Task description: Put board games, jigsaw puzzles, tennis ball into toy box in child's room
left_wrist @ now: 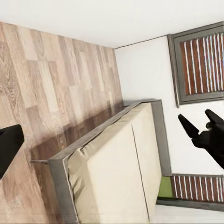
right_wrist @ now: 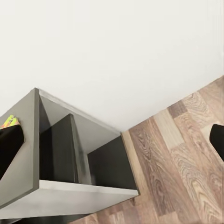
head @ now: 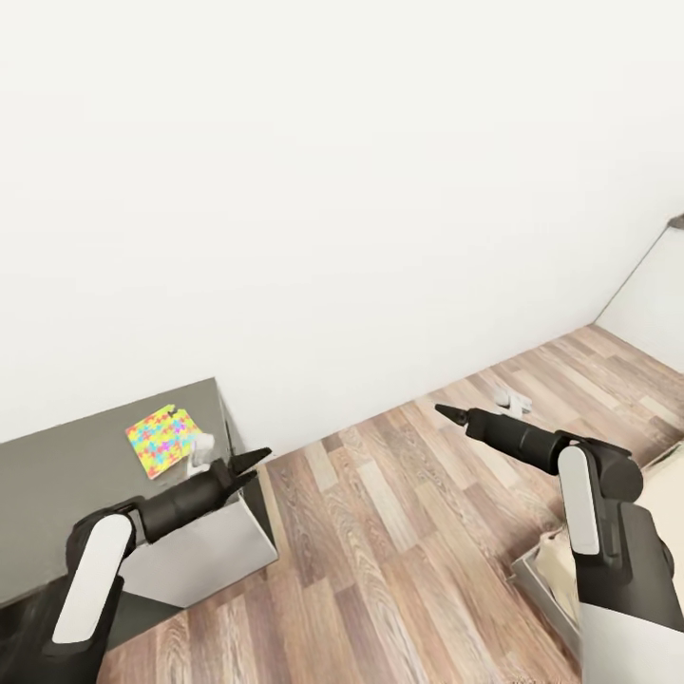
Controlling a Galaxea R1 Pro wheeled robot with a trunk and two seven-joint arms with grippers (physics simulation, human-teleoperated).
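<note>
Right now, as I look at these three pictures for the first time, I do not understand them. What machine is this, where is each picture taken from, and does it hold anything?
This is a simulated wheeled robot with two arms. The big picture comes from a camera on its head. There you see the left pincer and the right pincer, both holding nothing. On the grey table lies a colourful jigsaw puzzle, with a small white object beside it. The other two pictures come from cameras at the wrists. The left wrist one shows a bed on the wooden floor; the right wrist one shows the table's side shelves.
</note>
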